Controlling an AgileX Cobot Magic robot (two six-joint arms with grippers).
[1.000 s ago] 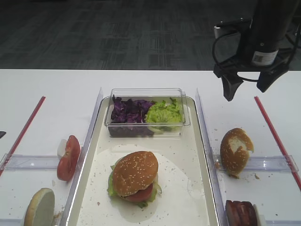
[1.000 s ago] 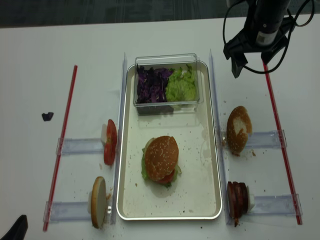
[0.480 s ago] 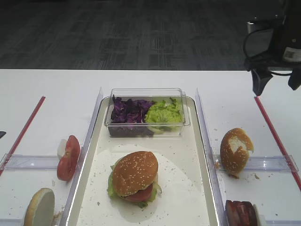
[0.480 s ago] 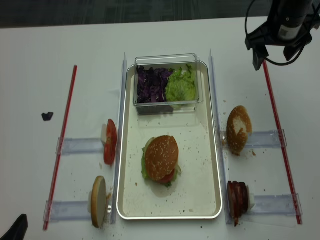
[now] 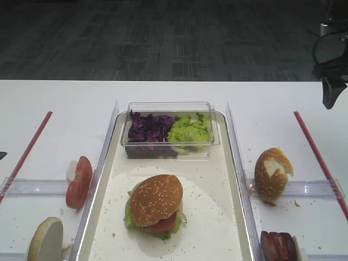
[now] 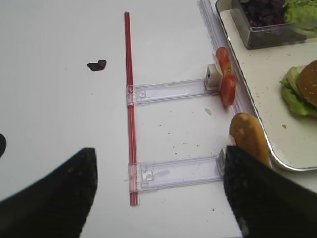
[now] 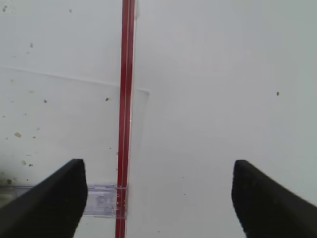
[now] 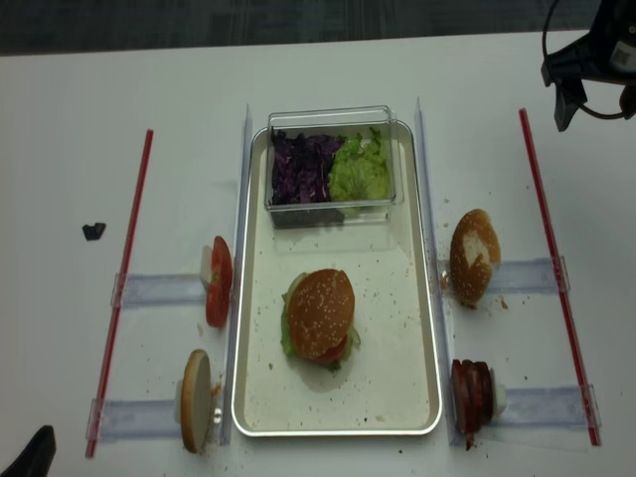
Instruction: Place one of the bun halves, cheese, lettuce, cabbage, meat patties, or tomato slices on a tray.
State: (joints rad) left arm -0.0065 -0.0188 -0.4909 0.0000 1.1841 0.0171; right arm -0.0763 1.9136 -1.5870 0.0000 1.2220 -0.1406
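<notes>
Right arm (image 8: pixel 596 70) swung rightward past the red strip (image 8: pixel 552 248), jaws spread wide, empty, above white table (image 8: pixel 60 149)

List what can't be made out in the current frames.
- Layers under the bun top: that bun hides them in both high views; only edges of lettuce and tomato show.
- Meat patties: cut off by the bottom edge of the first high view.
- Right end effector: mostly outside both high views; its wrist view shows only two dark fingertips.
- Dark scrap on the table: too small to identify.
</notes>
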